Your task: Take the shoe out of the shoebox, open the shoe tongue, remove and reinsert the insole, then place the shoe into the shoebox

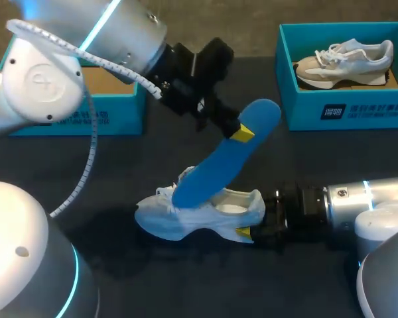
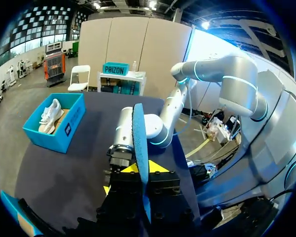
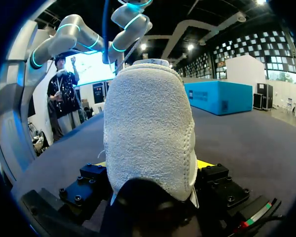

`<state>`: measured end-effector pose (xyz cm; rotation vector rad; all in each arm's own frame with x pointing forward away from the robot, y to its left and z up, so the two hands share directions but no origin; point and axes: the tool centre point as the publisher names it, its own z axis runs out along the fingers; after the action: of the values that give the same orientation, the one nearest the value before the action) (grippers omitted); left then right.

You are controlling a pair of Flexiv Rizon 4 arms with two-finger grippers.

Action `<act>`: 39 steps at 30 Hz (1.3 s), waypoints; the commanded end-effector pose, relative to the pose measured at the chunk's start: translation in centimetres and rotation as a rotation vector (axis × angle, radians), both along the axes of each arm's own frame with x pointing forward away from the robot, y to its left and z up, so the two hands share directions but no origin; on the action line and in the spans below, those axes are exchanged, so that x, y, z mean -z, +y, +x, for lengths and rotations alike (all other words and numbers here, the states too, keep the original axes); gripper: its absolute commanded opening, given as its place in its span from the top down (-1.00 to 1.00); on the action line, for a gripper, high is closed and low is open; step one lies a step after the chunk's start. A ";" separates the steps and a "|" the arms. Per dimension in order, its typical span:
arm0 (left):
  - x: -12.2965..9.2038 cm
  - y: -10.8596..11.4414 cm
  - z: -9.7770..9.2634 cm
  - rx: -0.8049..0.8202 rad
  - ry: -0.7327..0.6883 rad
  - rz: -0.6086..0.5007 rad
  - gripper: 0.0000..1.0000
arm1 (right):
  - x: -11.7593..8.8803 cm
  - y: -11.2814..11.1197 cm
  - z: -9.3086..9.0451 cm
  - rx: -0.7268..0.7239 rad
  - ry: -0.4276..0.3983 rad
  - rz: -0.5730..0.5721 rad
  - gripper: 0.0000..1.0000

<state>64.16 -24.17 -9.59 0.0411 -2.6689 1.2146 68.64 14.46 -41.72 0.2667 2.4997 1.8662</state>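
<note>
A white shoe (image 1: 199,213) lies on the dark table, toe to the left. My right gripper (image 1: 252,216) comes in low from the right and is shut on the shoe's heel (image 3: 148,128), which fills the space between its fingers. My left gripper (image 1: 242,132) hangs above the shoe, shut on a blue insole (image 1: 219,156) near the insole's upper end. The insole slants down to the left, and its lower end overlaps the shoe's laces; whether it is inside the shoe I cannot tell. In the left wrist view the insole (image 2: 139,143) stands edge-on between the yellow tips of my left gripper (image 2: 144,170).
An open blue shoebox (image 1: 113,112) stands at the back left, partly behind my left arm. A second blue shoebox (image 1: 345,109) at the back right holds another pale shoe (image 1: 345,63); the same shoebox (image 2: 64,128) shows in the left wrist view.
</note>
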 end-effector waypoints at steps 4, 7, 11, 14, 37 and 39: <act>-0.4 1.0 -0.4 -0.006 -0.005 -0.001 1.00 | 0.0 0.2 -0.1 0.000 0.001 -0.004 1.00; -0.4 1.0 -0.4 -0.006 -0.005 -0.001 1.00 | 0.0 0.2 -0.1 0.000 0.001 -0.004 1.00; -0.4 1.0 -0.4 -0.006 -0.005 -0.001 1.00 | 0.0 0.2 -0.1 0.000 0.001 -0.004 1.00; -1.6 1.1 -0.9 -0.022 0.033 -0.066 1.00 | 0.0 0.2 -0.1 0.000 0.001 -0.004 1.00; -9.1 4.9 -3.7 -0.019 0.209 -0.273 1.00 | -0.1 0.0 -0.2 -0.008 0.004 -0.017 1.00; -9.3 5.1 -3.8 -0.018 0.211 -0.276 1.00 | -0.2 0.0 -0.2 -0.009 0.004 -0.018 0.87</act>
<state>60.58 -19.83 -0.36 0.1397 -2.3057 1.4797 68.57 14.38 -41.72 0.2598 2.5112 1.8558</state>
